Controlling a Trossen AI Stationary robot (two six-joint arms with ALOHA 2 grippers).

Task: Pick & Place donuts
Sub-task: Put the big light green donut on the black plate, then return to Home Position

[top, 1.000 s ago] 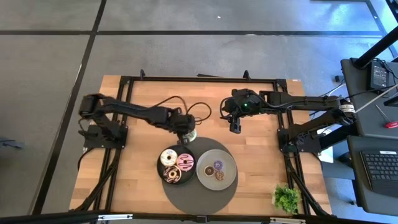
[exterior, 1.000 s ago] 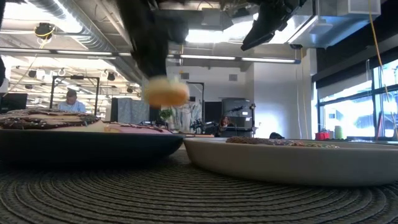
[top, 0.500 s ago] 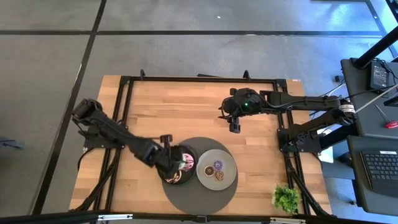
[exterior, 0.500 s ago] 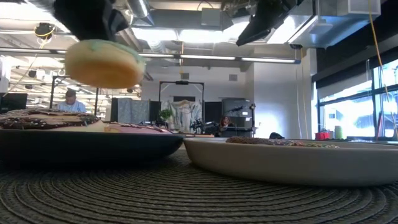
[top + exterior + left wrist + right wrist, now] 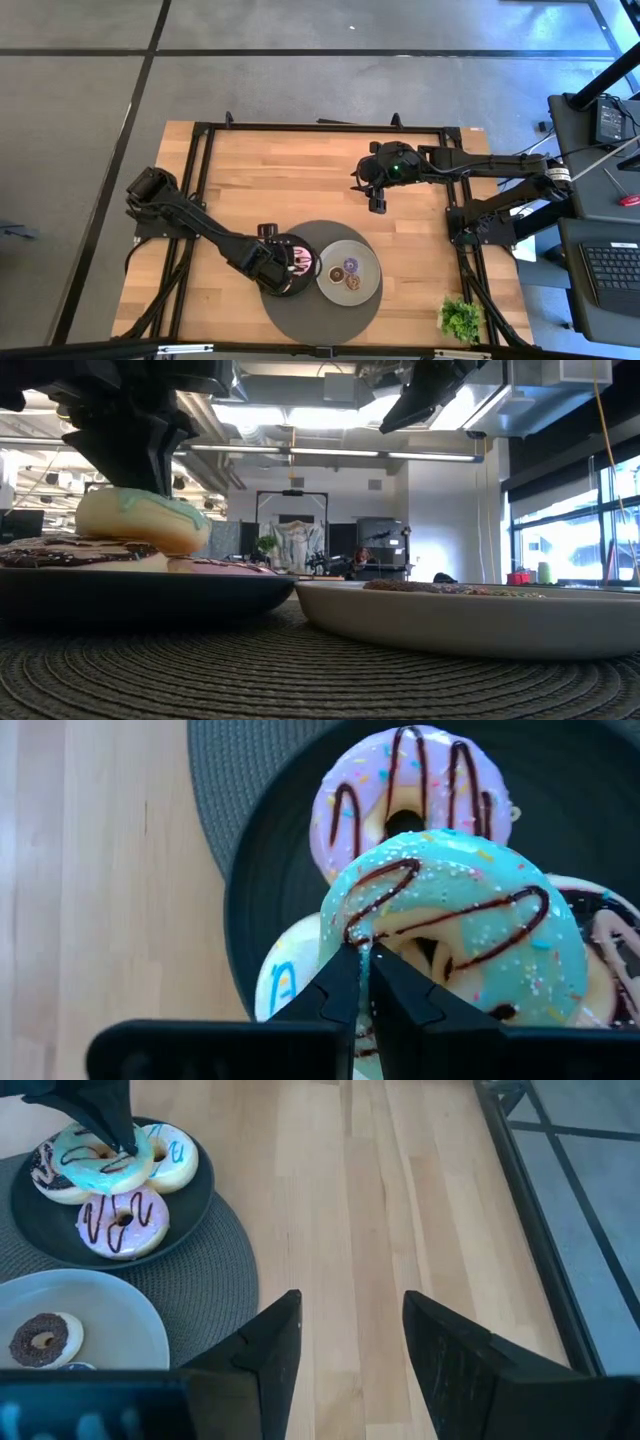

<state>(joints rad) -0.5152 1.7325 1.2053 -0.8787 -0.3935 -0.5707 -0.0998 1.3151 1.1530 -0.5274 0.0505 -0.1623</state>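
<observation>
Dark plate [image 5: 250, 910]: left gripper [image 5: 362, 982] pinching green donut [image 5: 455, 920] (unlabelled).

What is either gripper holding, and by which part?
The left gripper pinches the green donut by its ring's edge, over the dark plate. The right gripper holds nothing.

The wooden table [image 5: 300, 180] with its black metal frame [image 5: 320, 127] stands on a grey carpet-tile floor [image 5: 80, 90], and a desk with a keyboard [image 5: 610, 272] sits beside it at about 3 o'clock. A small green plant [image 5: 460, 318] rests on the table's corner at about 5 o'clock. At table height the room opens into an office with exposed ceiling ducts [image 5: 110, 400], strip lights [image 5: 340, 454], a white wall [image 5: 450, 520], tall windows [image 5: 580, 530] at 3 o'clock, and a seated person [image 5: 116, 522] far off at 9 o'clock.
</observation>
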